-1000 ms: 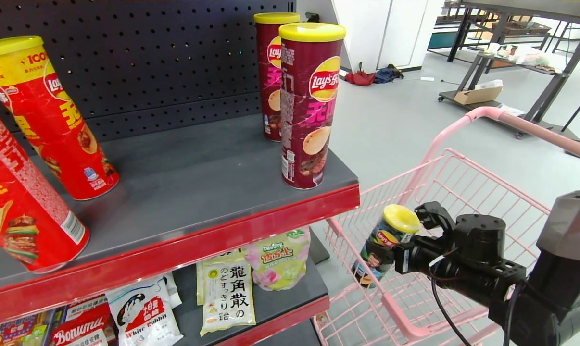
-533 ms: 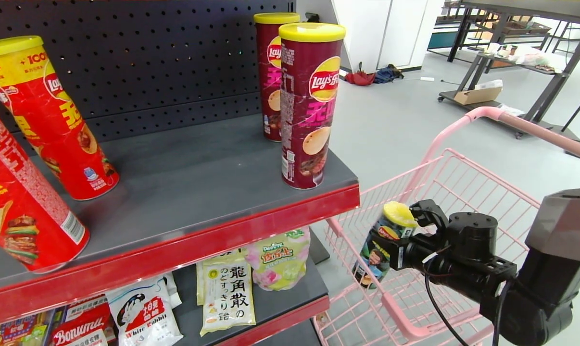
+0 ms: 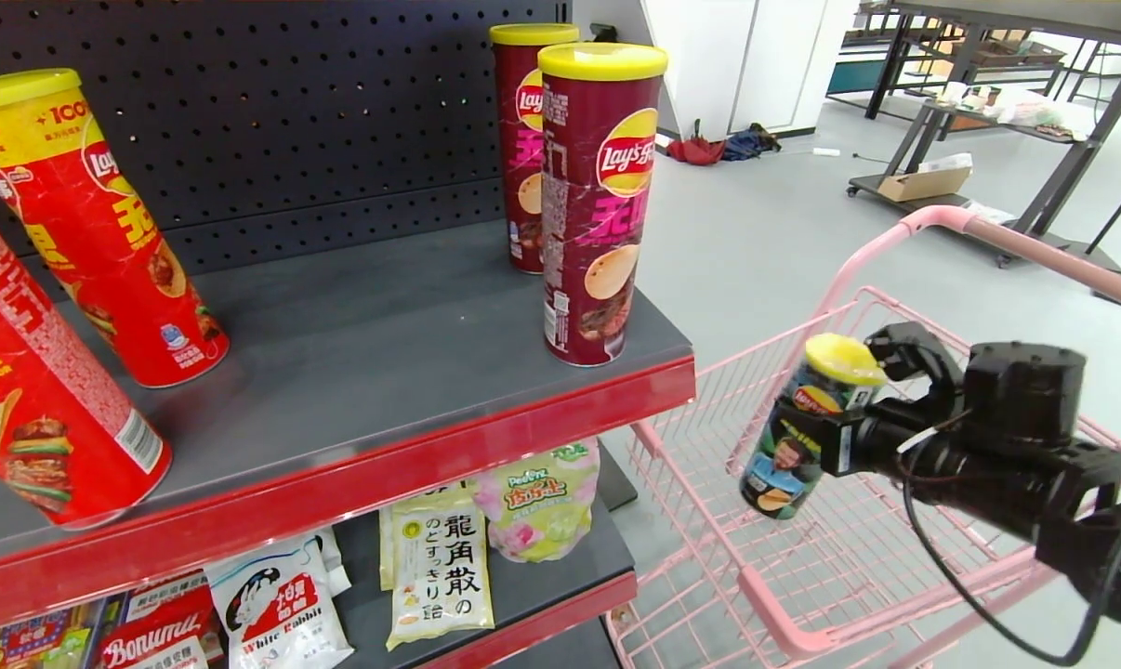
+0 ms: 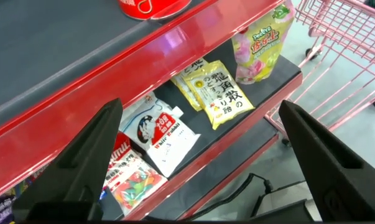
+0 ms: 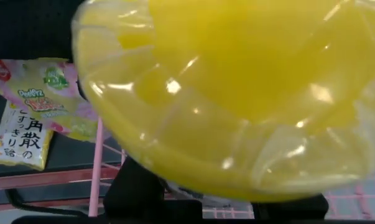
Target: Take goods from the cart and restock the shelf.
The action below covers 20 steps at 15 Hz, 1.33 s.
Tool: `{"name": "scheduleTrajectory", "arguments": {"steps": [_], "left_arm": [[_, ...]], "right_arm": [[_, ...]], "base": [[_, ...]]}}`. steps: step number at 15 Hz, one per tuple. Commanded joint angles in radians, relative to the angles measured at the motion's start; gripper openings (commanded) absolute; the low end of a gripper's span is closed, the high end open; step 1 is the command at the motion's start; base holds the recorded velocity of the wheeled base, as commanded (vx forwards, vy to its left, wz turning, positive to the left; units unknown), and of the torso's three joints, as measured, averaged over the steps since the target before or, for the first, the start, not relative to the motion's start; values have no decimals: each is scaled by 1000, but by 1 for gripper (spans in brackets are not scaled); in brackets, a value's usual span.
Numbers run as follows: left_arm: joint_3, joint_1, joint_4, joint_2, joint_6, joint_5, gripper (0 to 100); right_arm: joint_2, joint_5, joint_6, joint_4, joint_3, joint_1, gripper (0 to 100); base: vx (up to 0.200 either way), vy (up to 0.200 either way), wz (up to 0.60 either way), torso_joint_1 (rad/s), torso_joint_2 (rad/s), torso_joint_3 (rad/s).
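The right fingers (image 3: 906, 351) pinch a small can (image 3: 793, 446) just under its yellow lid (image 3: 839, 358). The can hangs slightly tilted over the pink cart (image 3: 937, 219), off the basket floor and well apart from the shelf (image 3: 356, 344). In the right wrist view the lid (image 5: 237, 93) sits close against the camera.

The left fingers (image 4: 94, 155) are spread wide with nothing between them. They sit below the shelf's red edge (image 4: 143, 56), in front of the bags (image 4: 221, 93) on the lower shelf (image 4: 280, 71).

On the shelf, two maroon cans (image 3: 600, 204) stand upright at its right end, one behind the other. Two red cans (image 3: 96, 232) stand at its left.
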Motion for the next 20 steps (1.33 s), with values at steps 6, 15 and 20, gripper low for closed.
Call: {"name": "scheduleTrajectory", "arguments": {"steps": [6, 15, 20], "left_arm": [[-13, 8, 24, -11, 82, 22, 100], [79, 7, 29, -159, -7, -13, 100], [93, 7, 27, -162, -7, -11, 100]], "right_arm": [[-826, -151, -80, 1060, -333, -158, 0], [-1097, -202, -130, 1134, -132, -237, 0], [-1093, -202, -132, 1129, -105, -235, 0]], "base": [[0, 0, 0, 0, 0, 0], [0, 0, 0, 20, -60, -38], [0, 0, 0, 185, -521, -333]]}}
